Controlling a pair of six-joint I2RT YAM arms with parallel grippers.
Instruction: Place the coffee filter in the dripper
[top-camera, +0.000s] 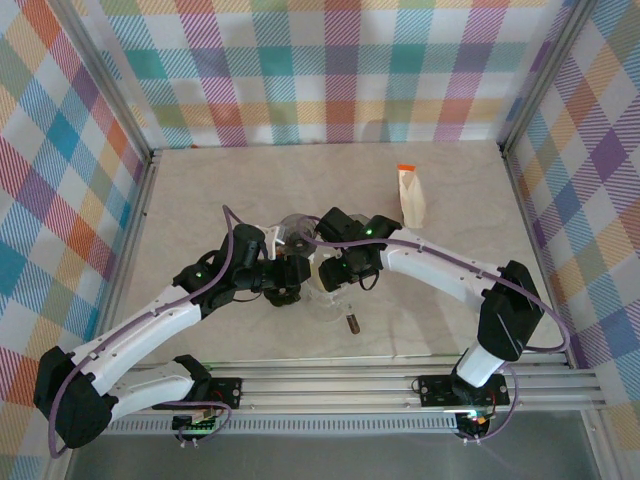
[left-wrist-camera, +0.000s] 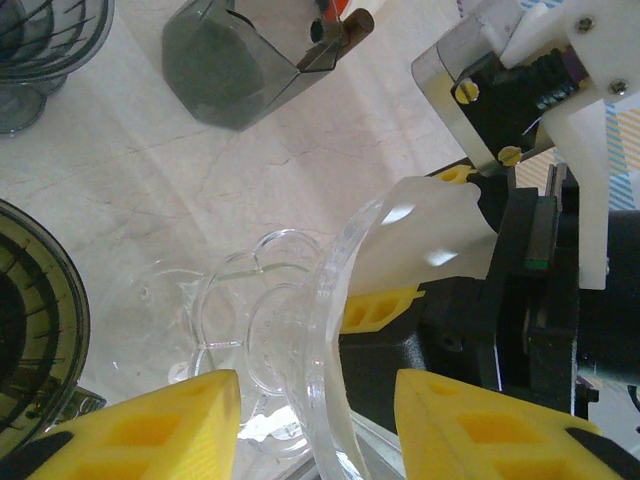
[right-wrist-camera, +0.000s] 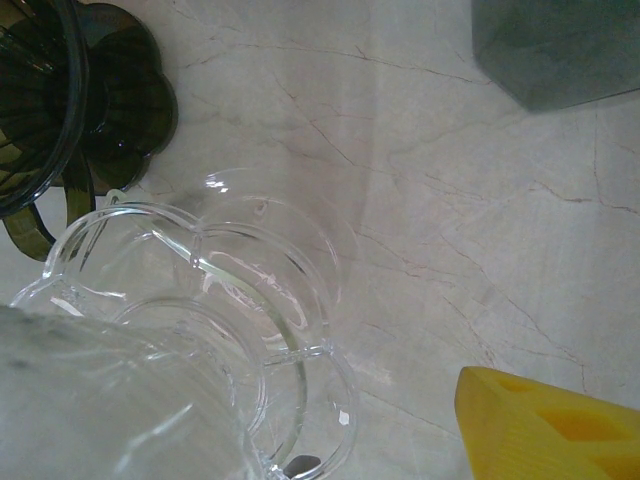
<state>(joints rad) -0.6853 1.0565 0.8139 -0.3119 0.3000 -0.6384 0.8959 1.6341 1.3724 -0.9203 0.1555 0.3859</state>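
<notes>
With the coffee filter (left-wrist-camera: 430, 225) in dripper mouth, holding right end effector (left-wrist-camera: 418, 240) open at it from 3 o'clock. Straddling rim from 9 o'clock with left end effector (left-wrist-camera: 318, 400), grip not discernible.

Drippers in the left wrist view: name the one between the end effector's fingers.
The clear dripper: its rim runs down between the left end effector's yellow fingers. One dark dripper at the left edge and another top left lie outside them.
</notes>
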